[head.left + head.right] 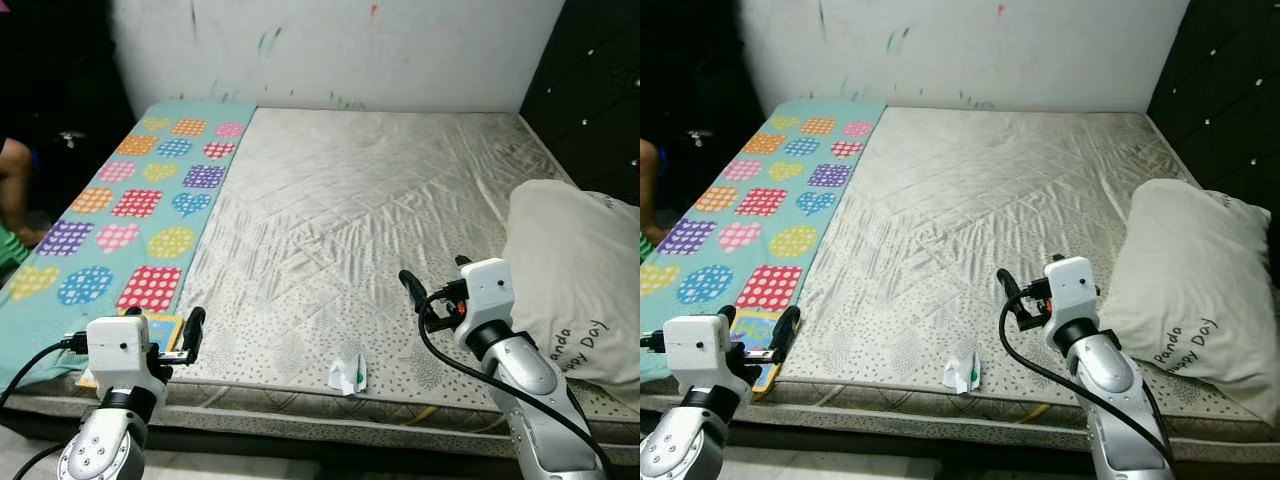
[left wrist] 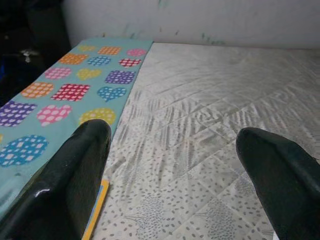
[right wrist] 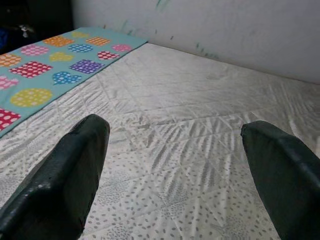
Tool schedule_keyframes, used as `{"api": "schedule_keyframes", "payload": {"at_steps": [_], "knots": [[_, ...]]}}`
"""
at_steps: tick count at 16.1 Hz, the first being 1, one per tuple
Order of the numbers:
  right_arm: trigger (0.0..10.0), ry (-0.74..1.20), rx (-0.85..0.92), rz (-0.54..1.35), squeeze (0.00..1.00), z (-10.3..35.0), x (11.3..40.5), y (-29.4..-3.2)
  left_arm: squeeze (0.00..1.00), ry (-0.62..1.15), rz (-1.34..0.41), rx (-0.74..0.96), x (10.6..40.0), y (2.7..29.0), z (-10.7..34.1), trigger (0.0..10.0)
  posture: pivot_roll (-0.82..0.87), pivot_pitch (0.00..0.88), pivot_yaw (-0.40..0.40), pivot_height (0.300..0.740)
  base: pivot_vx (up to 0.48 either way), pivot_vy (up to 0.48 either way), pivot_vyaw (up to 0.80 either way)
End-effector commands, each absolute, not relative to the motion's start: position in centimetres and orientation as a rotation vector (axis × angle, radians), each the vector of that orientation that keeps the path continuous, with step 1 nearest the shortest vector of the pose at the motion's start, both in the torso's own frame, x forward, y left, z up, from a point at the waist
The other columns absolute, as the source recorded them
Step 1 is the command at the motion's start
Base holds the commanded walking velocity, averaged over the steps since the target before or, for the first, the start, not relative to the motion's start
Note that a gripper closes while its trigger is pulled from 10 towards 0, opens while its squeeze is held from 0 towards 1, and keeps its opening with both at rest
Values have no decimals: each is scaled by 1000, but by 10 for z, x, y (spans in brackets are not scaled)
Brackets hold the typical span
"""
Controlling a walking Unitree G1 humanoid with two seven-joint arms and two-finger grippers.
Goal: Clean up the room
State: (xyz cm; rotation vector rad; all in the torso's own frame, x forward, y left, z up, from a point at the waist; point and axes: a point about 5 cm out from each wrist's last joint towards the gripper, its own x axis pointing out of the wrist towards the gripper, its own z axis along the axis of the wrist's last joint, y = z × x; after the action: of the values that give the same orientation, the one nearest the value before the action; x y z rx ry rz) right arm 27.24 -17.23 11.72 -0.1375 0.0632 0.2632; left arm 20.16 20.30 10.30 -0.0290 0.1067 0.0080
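Observation:
A small crumpled white wrapper with a green mark lies on the beige mattress close to its front edge. My left gripper hovers open over the front left corner, above a flat yellow-edged card that rests on the teal patterned mat. My right gripper is open above the mattress, right of the wrapper and beside the pillow. In the left wrist view the black fingers stand wide apart with nothing between them, and in the right wrist view the fingers do too.
A large white pillow with printed lettering lies at the bed's right side against a dark padded wall. A person's arm shows at the far left. A white wall runs behind the bed.

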Motion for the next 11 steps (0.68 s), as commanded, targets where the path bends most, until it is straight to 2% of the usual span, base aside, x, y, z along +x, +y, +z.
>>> {"api": "schedule_keyframes", "payload": {"at_steps": [1, 6, 11], "knots": [[10000, 43, -140, 266, 0, 123, 276, -172, 0, 103, 7, -22, 203, 203, 104, 10000, -128, 0, 4, 740, 0, 0, 0], [10000, 32, -127, 261, 0, 126, 281, -171, 0, 131, 82, -54, 207, 208, 100, 10000, -131, 0, 1, 740, 0, 0, 0], [10000, 40, -128, 263, 0, 124, 280, -171, 0, 123, 63, -53, 208, 205, 100, 10000, -133, 0, 2, 740, 0, 398, 0]]}}
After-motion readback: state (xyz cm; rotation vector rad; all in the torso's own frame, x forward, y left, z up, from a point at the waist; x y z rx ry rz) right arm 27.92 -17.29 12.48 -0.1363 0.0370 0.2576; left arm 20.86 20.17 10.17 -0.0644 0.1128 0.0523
